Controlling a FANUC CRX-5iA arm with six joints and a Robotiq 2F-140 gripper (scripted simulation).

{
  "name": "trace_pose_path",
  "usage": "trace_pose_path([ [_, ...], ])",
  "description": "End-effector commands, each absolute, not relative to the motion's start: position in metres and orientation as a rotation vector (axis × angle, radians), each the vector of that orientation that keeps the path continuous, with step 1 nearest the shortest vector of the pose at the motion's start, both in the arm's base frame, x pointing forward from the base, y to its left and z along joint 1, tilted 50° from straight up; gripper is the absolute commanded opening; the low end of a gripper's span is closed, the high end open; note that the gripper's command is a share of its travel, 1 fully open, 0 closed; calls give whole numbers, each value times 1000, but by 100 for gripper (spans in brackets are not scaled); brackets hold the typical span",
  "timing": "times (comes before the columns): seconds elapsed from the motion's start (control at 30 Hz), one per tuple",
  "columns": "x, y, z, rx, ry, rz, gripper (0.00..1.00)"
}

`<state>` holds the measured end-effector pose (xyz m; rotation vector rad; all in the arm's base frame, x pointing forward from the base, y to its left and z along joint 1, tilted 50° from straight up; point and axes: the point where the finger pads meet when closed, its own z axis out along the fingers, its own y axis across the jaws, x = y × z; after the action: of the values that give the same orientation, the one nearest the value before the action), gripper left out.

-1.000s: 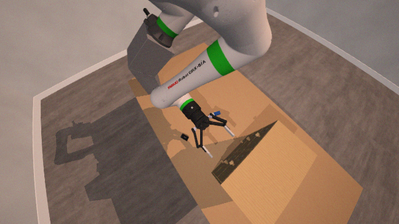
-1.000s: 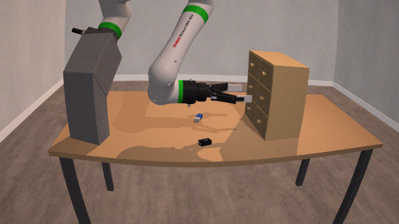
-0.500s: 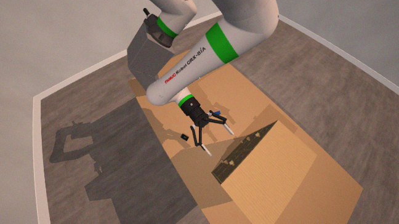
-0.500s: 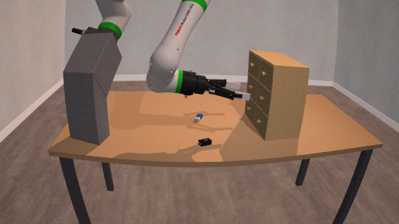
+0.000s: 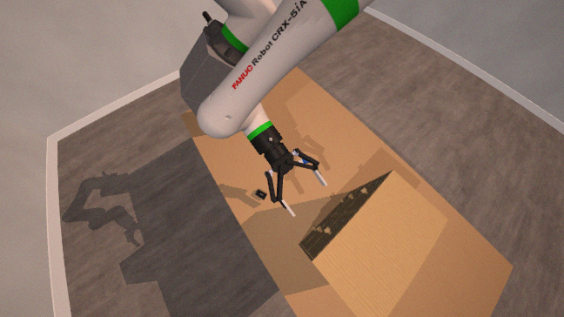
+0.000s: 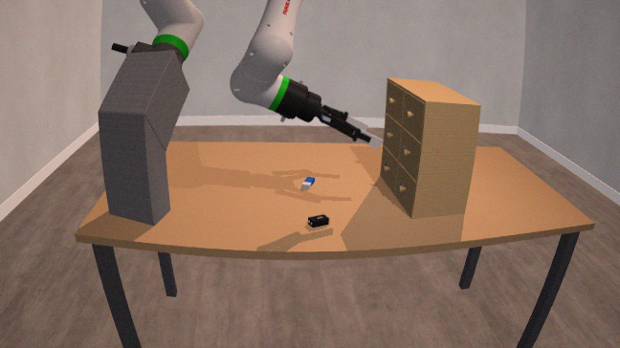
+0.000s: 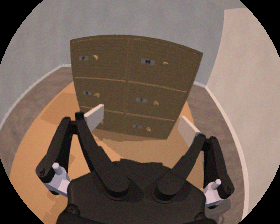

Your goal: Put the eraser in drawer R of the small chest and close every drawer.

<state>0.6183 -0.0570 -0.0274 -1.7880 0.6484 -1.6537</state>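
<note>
I have the gripper (image 5: pixel 309 200) (image 6: pixel 372 136) (image 7: pixel 141 117) wide open with nothing between its fingers, aimed down and forward at the small chest (image 5: pixel 383 242) (image 6: pixel 445 161) (image 7: pixel 128 75) from the middle of the exterior frame. The eraser (image 5: pixel 305 161) (image 6: pixel 307 183), blue with a white end, lies flat on the table (image 5: pixel 331 111) (image 6: pixel 230 228) (image 7: pixel 28 160), just left of centre in the lower half of that frame. In the top view only a bit of blue shows through the linkage of the finger on the right, so I don't trust that view for its angle.

The relation I care about is this: the eraser is below the claw and back toward the arm's pedestal (image 6: pixel 126 161), while the fingertips point the other way, at the drawers. In the exterior view its long axis runs from the white end at lower left to the blue end at upper right, tilted across the line between pedestal and chest. If I go for it now, I judge that I must draw back, tip the wrist downward and turn the fingers so they close across the narrow sides. The black box-shaped thing (image 5: pixel 260 194) (image 6: pixel 318 221) sits nearer the bottom of the exterior frame, well apart from the eraser, and should stay out of the descent. All the drawers look pushed in; their labels are too blurred for me to pick out R surely.
</note>
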Motion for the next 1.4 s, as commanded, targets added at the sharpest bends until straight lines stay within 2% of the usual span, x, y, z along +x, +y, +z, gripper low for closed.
trace_pose_path([
  [0.0, 609, -61, -21, -1896, 567, -1464, 100],
  [1.37, 538, -89, 0, -2271, 140, -507, 100],
])
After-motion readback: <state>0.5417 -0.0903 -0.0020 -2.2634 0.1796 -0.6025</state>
